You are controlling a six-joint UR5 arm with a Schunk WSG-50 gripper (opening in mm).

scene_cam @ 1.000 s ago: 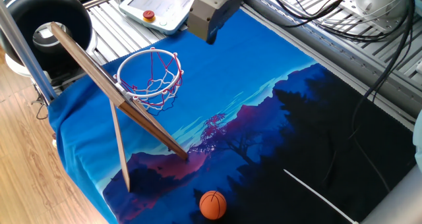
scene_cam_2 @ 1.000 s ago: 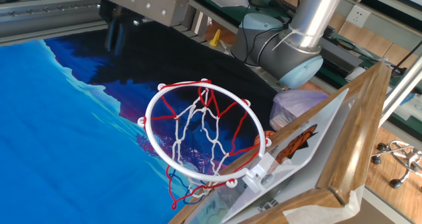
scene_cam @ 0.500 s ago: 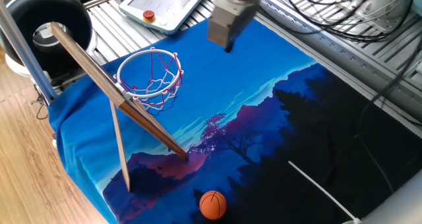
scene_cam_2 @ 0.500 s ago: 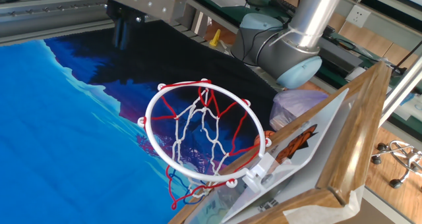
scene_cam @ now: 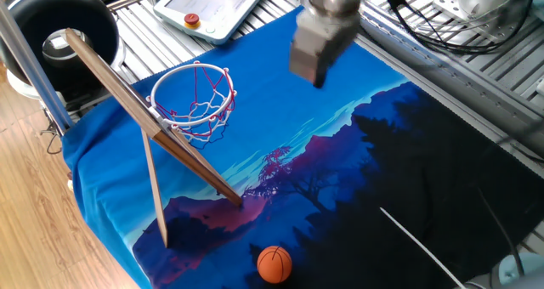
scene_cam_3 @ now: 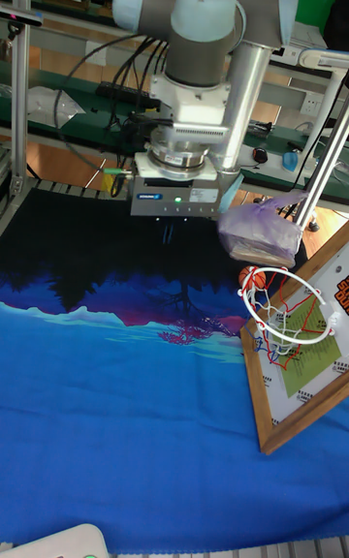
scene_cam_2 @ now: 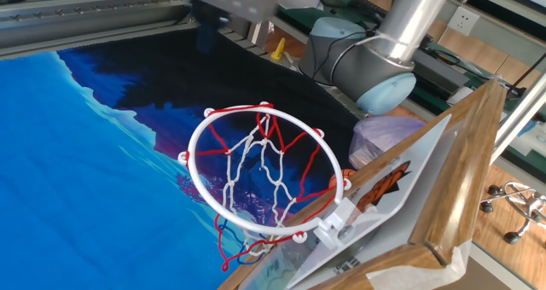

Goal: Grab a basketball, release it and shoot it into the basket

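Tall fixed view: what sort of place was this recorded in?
Most likely a robotics lab or workshop bench. The arm is mounted by a table draped in a printed blue cloth, green shelving with cables runs behind it, and a toy basket is set up as a test prop.

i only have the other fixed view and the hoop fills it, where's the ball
Observer: The ball lies on the cloth near its edge, past the foot of the backboard and outside the hoop.
Operator: how far is the tool from it
Observer: In one fixed view the tool hangs over the opposite side of the cloth, well away from the ball. It is too blurred to tell whether it is open or shut.
Operator: what's behind the backboard
Observer: A black round tub stands there, off the cloth.
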